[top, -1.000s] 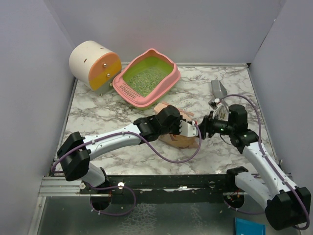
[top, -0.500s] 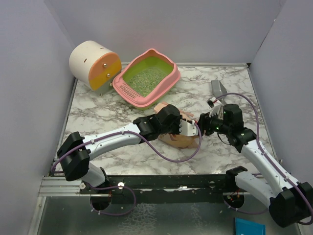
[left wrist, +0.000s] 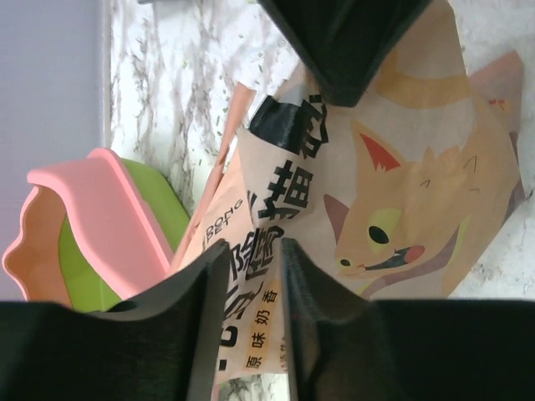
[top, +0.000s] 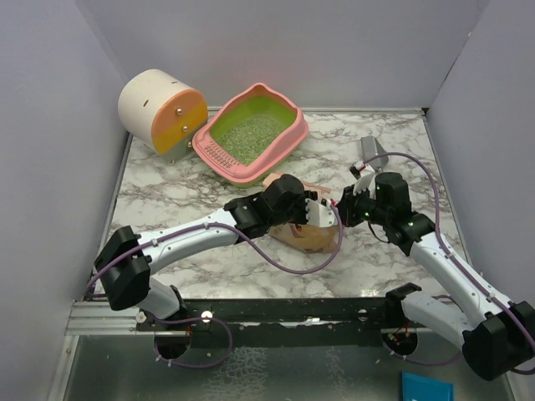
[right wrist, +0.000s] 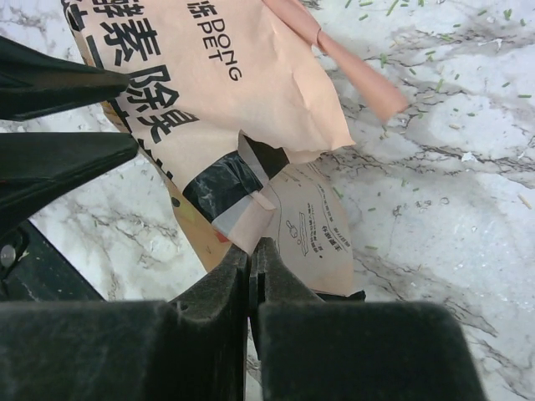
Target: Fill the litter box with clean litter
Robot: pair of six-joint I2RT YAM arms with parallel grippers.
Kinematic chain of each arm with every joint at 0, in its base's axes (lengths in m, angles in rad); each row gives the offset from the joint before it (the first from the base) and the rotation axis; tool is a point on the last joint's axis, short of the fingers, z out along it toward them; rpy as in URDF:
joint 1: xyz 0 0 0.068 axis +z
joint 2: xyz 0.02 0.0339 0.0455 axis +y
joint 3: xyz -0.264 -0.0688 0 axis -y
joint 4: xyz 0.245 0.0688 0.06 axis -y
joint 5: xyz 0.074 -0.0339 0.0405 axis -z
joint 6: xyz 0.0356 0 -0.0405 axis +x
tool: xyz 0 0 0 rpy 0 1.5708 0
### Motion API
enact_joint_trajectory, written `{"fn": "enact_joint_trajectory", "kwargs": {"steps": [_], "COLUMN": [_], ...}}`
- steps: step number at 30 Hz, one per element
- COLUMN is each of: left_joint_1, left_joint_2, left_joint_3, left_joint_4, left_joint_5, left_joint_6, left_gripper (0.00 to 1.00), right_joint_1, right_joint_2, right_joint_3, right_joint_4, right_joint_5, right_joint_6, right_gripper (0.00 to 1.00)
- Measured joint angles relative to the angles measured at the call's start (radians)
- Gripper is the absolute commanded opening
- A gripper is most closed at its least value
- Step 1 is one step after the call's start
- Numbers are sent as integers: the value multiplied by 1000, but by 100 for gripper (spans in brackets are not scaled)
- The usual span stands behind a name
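Note:
The pink litter box (top: 286, 144) with a lime-green inside stands at the back centre, its pink rim (left wrist: 109, 209) also in the left wrist view. Clean litter (top: 249, 134) covers its floor. The tan cartoon-cat bag (top: 308, 236) lies mid-table between both arms. My left gripper (top: 313, 215) is open, with the bag's printed edge (left wrist: 255, 317) in the gap between its fingers (left wrist: 213, 284). My right gripper (top: 341, 209) is shut on the bag's folded top flap (right wrist: 251, 219), pinching its tip at the jaws (right wrist: 251, 249).
A cream-and-orange cylinder (top: 163, 109) stands at the back left beside the box. A grey metal scoop (top: 374, 150) lies at the back right. Stray granules (right wrist: 401, 10) dot the marble. Walls close in the left, back and right sides.
My right gripper shut on the bag's flap. My left gripper, shut on the bag before, has opened.

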Motion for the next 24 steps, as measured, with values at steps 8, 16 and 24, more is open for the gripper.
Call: {"fn": "enact_joint_trajectory", "kwargs": {"steps": [8, 16, 24], "left_joint_1": [40, 47, 67], "left_joint_2": [-81, 3, 76], "left_joint_3": [-18, 66, 89], "left_joint_4": [83, 21, -5], "left_joint_5": [185, 356, 431], "left_joint_6": [4, 30, 48], "left_gripper": [48, 48, 48], "right_joint_1": [-1, -1, -1], "right_joint_2": [11, 10, 5], "right_joint_3": [13, 13, 13], "right_joint_4": [-6, -6, -11], "right_joint_5": [6, 6, -3], "right_joint_6": [-3, -3, -14], "right_gripper": [1, 1, 1]}}
